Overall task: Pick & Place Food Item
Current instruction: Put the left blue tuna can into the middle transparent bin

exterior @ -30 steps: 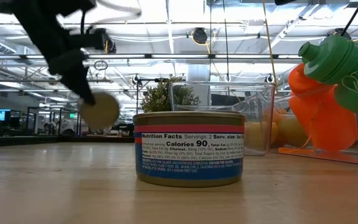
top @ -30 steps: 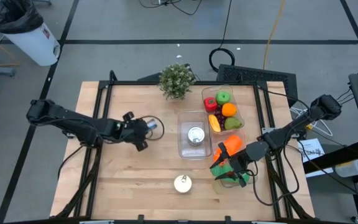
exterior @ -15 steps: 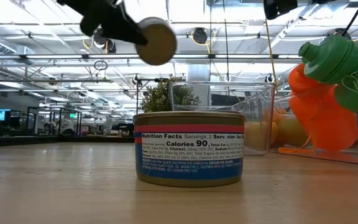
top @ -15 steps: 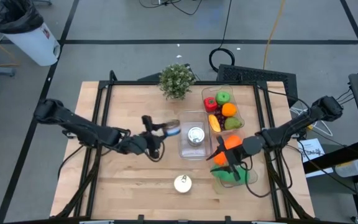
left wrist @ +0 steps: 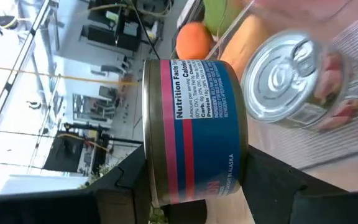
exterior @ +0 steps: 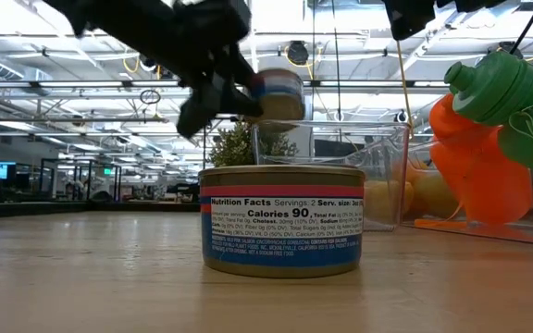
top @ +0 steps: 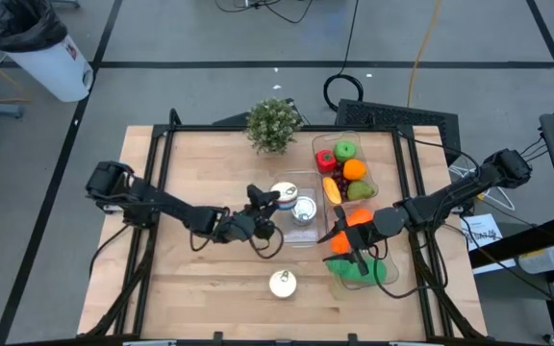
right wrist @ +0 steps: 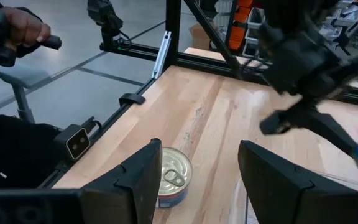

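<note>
Left gripper (top: 267, 213) carries a blue-and-red labelled can (top: 283, 196), clamped on its sides and tipped over, at the far-left part of the clear container (top: 299, 237); a second can (top: 303, 209) already lies inside that container, and a third can (top: 283, 283) stands alone on the wooden table (top: 200, 279) toward the front edge; right gripper (right wrist: 194, 180) hovers empty with its jaws partly apart above the orange and green bottles (top: 354, 245), beside the fruit tray (top: 371, 163).

Risk from here is a crowded landing: the carried can hangs tilted just beside the one inside, so a release now could, by this reading, drop it onto that can or onto the container's wall and send it rolling across the table; a grip on a smooth round side may also slip as the wrist turns.

Left wrist view shows the label of the held can (left wrist: 194, 130) and the ring-pull lid of the can in the container (left wrist: 297, 81) close beside it, with an orange (left wrist: 192, 38) beyond; low view shows instead that the carried can (exterior: 278, 95) rides above the container's rim, with the third can (exterior: 281, 220) large in front; right wrist view shows a person's hand (right wrist: 18, 28) at the room's edge, seen nowhere else.
</note>
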Robot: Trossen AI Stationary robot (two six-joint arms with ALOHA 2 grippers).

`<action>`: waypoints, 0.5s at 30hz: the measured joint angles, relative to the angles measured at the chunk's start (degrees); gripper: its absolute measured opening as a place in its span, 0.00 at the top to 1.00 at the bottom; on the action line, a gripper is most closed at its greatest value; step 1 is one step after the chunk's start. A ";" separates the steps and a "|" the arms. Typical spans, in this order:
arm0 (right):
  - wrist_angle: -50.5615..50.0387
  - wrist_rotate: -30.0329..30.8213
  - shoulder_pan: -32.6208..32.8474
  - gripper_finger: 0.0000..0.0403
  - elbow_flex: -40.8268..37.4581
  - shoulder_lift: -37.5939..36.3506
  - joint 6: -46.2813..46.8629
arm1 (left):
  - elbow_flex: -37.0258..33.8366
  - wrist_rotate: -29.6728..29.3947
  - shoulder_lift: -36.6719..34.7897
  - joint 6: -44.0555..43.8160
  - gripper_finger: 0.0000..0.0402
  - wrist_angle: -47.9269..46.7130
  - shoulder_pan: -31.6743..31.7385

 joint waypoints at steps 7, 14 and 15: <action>-0.16 -0.01 0.01 0.51 0.00 0.00 -0.07 | 3.40 1.80 3.85 1.36 0.54 -0.48 0.59; -0.37 0.83 -0.27 0.51 0.00 0.00 -0.55 | 6.75 4.49 6.04 2.41 0.53 -1.29 0.05; -0.35 2.75 -0.56 0.51 0.00 0.00 0.14 | 6.98 3.85 6.09 3.04 0.54 -1.08 -0.16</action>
